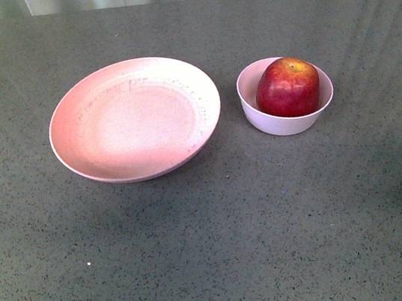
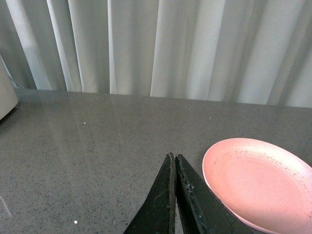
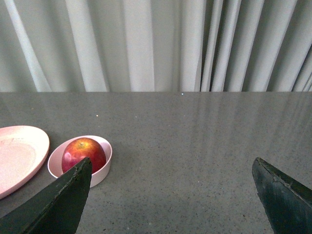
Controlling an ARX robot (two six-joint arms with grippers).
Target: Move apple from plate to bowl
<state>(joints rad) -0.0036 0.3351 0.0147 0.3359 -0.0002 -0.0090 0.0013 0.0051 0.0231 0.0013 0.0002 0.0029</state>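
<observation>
The dark red apple point(image 1: 287, 88) sits inside the small pale pink-white bowl point(image 1: 278, 122) at the right of the table. The wide pale pink plate point(image 1: 75, 116) lies empty to the bowl's left. Neither arm shows in the front view. In the left wrist view my left gripper point(image 2: 173, 157) is shut and empty, its black fingers pressed together next to the plate point(image 2: 258, 180). In the right wrist view my right gripper point(image 3: 171, 163) is open wide and empty, above bare table, with the apple point(image 3: 84, 152), bowl point(image 3: 104, 168) and plate point(image 3: 22, 153) beyond one finger.
The table is a dark grey speckled surface point(image 1: 223, 245). Pale curtains point(image 3: 146, 44) hang behind its far edge. A white object point(image 2: 6, 95) stands at the edge of the left wrist view.
</observation>
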